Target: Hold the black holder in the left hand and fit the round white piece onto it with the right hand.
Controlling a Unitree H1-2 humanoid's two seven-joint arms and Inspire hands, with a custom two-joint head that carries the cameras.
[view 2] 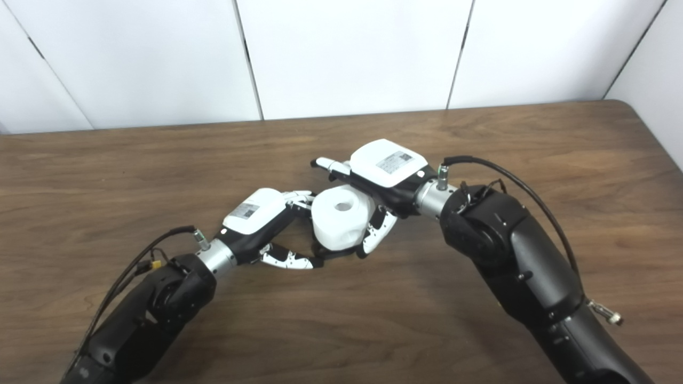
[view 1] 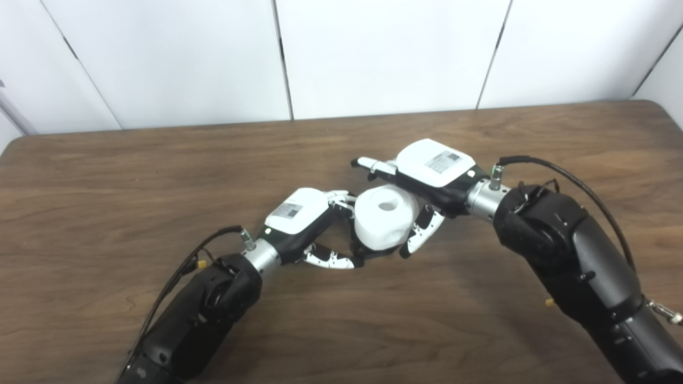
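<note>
listing one assembly station, two arms meeting mid-counter.

item: round white piece (view 1: 385, 217). a squat roll-like cylinder with a central hole facing up, so its axis stands roughly vertical. position: between the two hands, at or just above the counter (view 1: 160, 176); contact with the surface cannot be confirmed.

item: right robot hand (view 1: 421, 184). reaches in from the piece's right and far side, palm over its upper rear edge, one finger stretched out past it, others curling down its right flank. state: grasping the round white piece, as far as the visible contact shows.

item: left robot hand (view 1: 309, 226). approaches from the piece's left, fingers running under and along its near lower edge, fingertips touching or just beside it. state: fingers curled around something dark at the base; whether this is a firm grasp cannot be told.

item: black holder (view 1: 358, 250). only a dark sliver shows beneath the piece's lower left edge; shape and orientation hidden.

key relation: piece sits directly over the holder's presumed place, hole upward, with both hands equally close, left low and right high. judged step: seating the piece straight down along its vertical axis; a tilt would likely jam it.
</note>
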